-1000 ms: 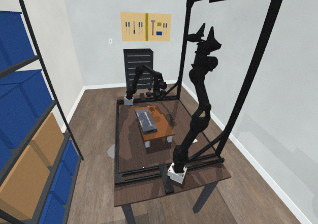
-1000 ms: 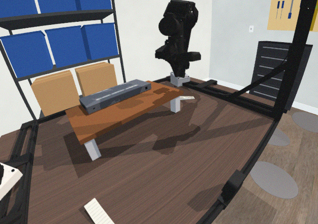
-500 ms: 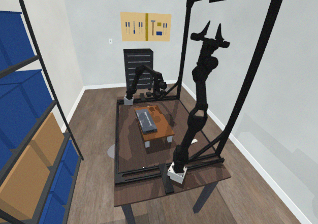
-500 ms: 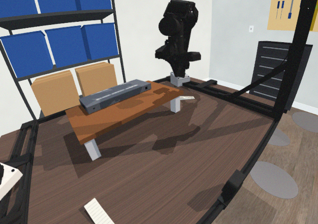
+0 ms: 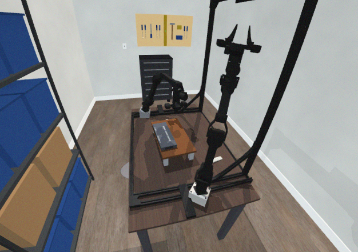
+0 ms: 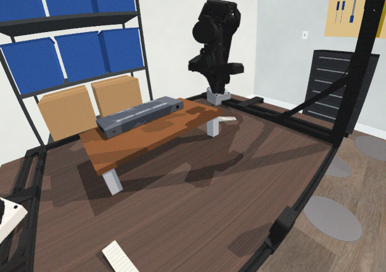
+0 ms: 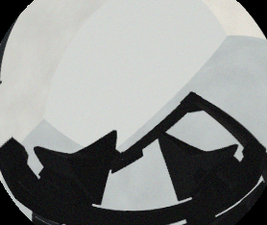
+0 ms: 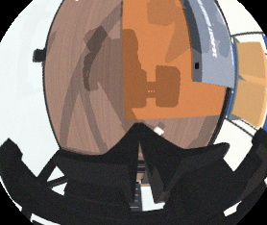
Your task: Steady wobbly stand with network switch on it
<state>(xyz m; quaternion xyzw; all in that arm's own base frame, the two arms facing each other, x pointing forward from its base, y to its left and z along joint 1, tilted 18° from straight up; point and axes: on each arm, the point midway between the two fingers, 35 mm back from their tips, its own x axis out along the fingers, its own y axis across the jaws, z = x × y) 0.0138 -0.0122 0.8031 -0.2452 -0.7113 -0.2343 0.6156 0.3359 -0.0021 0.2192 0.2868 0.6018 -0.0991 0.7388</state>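
The left black metal-like end effector (image 5: pixel 243 25) (image 7: pixel 137 133) is spread; lower than the closed-together right end effector (image 5: pixel 181 110) (image 6: pixel 217 90) (image 8: pixel 138 126), the grey box-shaped switch (image 5: pixel 164 136) (image 6: pixel 140 115) (image 8: pixel 214 48) lies on the orange-brown stand (image 5: pixel 183 140) (image 6: pixel 134 144) (image 8: pixel 200 101).

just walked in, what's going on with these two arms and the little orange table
Neither arm is handling anything right now. The left gripper is open and raised high, and the right gripper is shut with nothing in it, above the far end of the stand. The network switch sits on the stand. One wedge lies on the table, away from the legs.
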